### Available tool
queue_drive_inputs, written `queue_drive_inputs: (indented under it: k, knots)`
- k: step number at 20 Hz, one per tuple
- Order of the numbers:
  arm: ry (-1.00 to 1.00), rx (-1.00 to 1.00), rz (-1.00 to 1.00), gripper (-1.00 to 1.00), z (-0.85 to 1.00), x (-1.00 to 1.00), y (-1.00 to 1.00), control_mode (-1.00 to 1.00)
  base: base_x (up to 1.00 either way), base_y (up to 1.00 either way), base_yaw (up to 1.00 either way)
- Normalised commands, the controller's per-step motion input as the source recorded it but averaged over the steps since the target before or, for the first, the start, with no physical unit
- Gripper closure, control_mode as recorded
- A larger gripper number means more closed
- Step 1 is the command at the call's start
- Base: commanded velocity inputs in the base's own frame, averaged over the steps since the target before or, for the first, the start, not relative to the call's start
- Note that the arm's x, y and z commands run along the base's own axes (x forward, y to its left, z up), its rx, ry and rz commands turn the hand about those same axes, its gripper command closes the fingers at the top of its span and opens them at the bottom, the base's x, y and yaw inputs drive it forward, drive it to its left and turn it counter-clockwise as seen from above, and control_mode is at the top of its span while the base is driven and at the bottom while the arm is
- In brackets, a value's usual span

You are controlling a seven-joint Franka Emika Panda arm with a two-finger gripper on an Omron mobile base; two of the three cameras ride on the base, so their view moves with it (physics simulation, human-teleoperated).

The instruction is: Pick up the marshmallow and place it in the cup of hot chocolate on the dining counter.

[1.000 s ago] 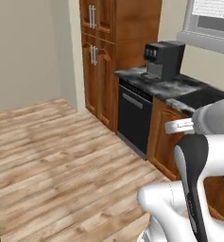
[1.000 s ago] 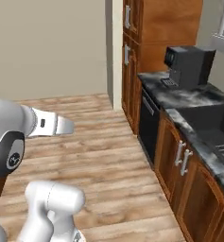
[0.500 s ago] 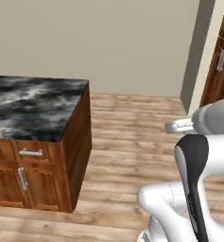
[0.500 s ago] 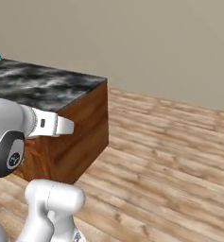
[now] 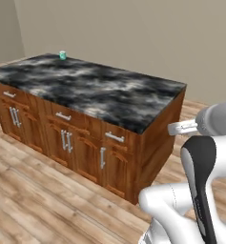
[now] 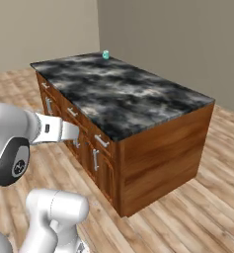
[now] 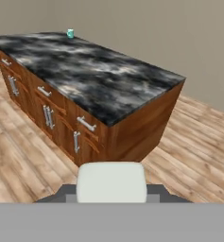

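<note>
A small teal cup of hot chocolate [image 5: 63, 55] stands alone at the far left corner of the marbled dining counter [image 5: 95, 93], awaiting its topping. Nearer, the off-white marshmallow [image 7: 111, 182] sits pinched between the nearly closed fingers, carried high and well short of the cup.

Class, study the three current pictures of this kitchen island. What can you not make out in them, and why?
- Mug at the counter's far end: too small in all three views to show its contents or handle.
- Marshmallow, hand view: its lower part is cut off by the bottom band.
- Gripper: its fingertips are hidden behind the marshmallow.
- Counter's far side: hidden by its own top.
</note>
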Motion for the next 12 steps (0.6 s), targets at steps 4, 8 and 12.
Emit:
queue_drive_inputs:
  k: [4, 8, 12]
  knots:
    - [0.00, 0.00, 0.00, 1.00, 0.00, 0.00, 0.00, 1.00, 0.81, -0.86, 0.27]
    - [0.00, 0.00, 0.00, 1.00, 0.00, 0.00, 0.00, 1.00, 0.63, -1.00, 0.23]
    - [0.00, 0.00, 0.00, 1.00, 0.00, 0.00, 0.00, 1.00, 0.39, -1.00, 0.19]
